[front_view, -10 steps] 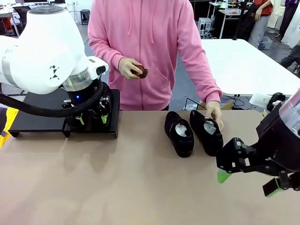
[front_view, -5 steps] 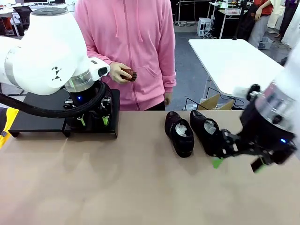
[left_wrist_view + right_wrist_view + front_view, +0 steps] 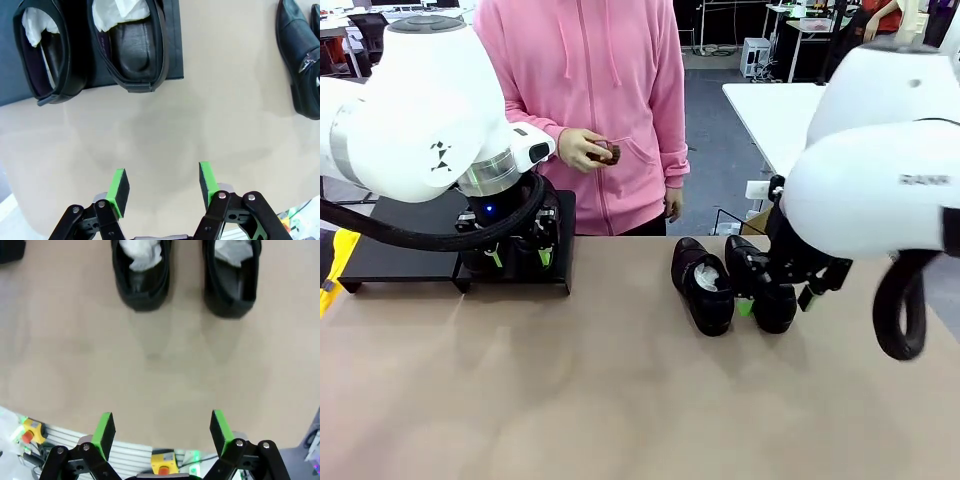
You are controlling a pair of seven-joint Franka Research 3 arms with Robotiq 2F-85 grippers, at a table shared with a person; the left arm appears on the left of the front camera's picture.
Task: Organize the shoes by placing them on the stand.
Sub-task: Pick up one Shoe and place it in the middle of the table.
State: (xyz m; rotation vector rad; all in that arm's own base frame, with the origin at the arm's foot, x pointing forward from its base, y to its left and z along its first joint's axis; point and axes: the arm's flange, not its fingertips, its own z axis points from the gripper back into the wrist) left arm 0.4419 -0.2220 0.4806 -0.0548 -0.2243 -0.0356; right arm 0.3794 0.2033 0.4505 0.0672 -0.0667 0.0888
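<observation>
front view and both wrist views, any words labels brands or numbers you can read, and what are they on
Nothing can be quoted as it reads.
Right arm: a short line of small grey print on the white shell, too blurred to read.
Left arm: a small black mark on the white shell, a sign without letters.
Shoes: no print to be seen.

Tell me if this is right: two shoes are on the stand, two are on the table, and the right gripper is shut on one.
One part is wrong: the right gripper is open and holds nothing, as the right wrist view shows. The rest stands: two shoes on the stand, two shoes on the table.
</observation>
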